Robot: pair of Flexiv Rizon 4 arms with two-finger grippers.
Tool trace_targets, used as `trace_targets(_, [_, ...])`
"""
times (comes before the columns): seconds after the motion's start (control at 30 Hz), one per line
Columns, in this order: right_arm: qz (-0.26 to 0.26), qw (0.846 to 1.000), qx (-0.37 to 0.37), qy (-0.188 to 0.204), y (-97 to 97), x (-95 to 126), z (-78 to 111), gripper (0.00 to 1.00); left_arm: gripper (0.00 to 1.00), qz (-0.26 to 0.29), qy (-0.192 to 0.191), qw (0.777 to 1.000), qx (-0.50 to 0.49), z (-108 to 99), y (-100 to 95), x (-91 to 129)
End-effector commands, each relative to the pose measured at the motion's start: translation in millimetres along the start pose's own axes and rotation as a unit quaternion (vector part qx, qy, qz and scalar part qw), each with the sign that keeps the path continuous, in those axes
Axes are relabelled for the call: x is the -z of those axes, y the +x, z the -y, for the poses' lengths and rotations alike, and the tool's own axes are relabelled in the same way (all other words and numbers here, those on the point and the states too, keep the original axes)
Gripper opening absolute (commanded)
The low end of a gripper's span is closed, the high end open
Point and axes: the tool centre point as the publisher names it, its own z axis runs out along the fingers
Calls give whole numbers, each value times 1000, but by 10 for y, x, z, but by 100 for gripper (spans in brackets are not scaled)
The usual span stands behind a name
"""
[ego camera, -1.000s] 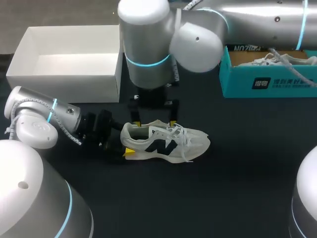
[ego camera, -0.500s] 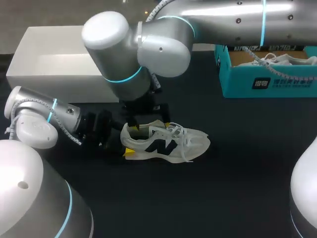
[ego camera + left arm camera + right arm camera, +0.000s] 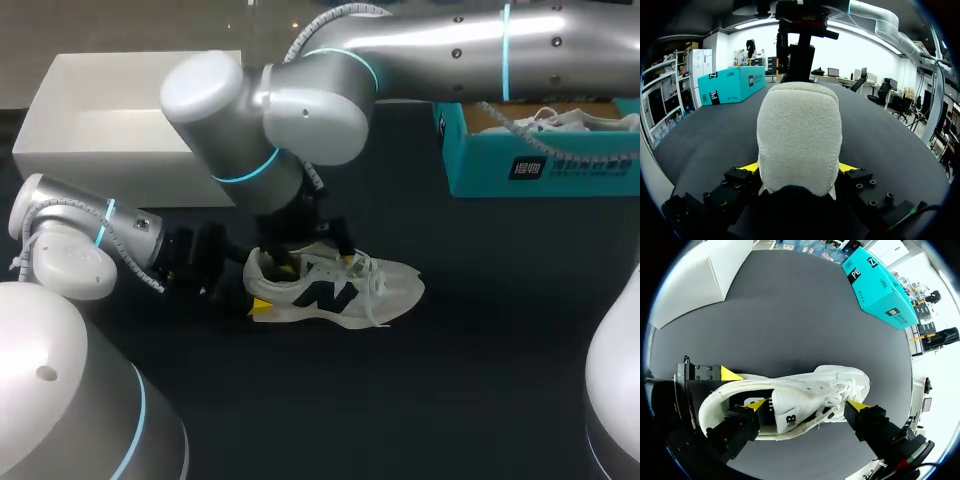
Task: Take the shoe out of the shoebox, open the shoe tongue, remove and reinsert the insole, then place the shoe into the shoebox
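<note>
A white sneaker (image 3: 335, 285) with a dark side logo lies upright on the black table, toe to the right. My left gripper (image 3: 252, 296) is shut on its fuzzy heel (image 3: 799, 142), a yellow tip on each side. My right gripper (image 3: 318, 258) hangs open over the shoe (image 3: 790, 405). One of its fingertips (image 3: 757, 404) is at the shoe's opening behind the tongue, the other (image 3: 855, 405) is beside the laces. The white shoebox (image 3: 130, 140) stands open at the back left.
A teal box (image 3: 530, 160) with another white shoe in it stands at the back right. My right arm (image 3: 300, 100) reaches from the right across the table's back, above the white box's near corner. Bare table lies in front of the shoe.
My right arm has swung left, turned and come down, bringing its open fingers to the shoe's opening and laces. The left gripper and the shoe have not moved.
</note>
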Motion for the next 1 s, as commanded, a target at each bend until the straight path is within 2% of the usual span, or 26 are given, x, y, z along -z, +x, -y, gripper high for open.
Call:
trace_targets(0.03, [10,1000,-26,3,-15,-43,-9,100,0,-1,-1,1000,0,-8,-3,-7])
trace_targets(0.07, [11,1000,-27,3,-46,-36,-19,98,0,-1,-1,1000,0,-8,-3,-7])
trace_targets(0.17, [18,999,-32,1,-122,5,-15,71,0,-1,-1,1000,0,-8,-3,-7])
trace_targets(0.3, [24,999,-36,-3,-225,70,-11,49,0,-1,-1,1000,0,-8,-3,-7])
trace_targets(0.57, [25,998,-51,-7,-438,159,12,49,0,-1,-1,1000,0,-8,-3,-7])
trace_targets(0.7, [10,998,-62,5,-522,155,11,48,0,-1,-1,1000,0,-8,-3,-7])
trace_targets(0.83, [-17,998,-61,26,-521,116,37,46,0,-1,-1,1000,0,-8,-3,-7])
trace_targets(0.93, [-23,997,-61,38,-519,85,37,39,0,-1,-1,1000,0,-8,-3,-7])
trace_targets(0.97, [-22,997,-61,39,-516,82,34,27,0,-1,-1,1000,0,-8,-3,-7])
trace_targets(1.0, [-22,997,-60,43,-523,77,24,8,0,-1,-1,1000,0,-8,-3,-7])
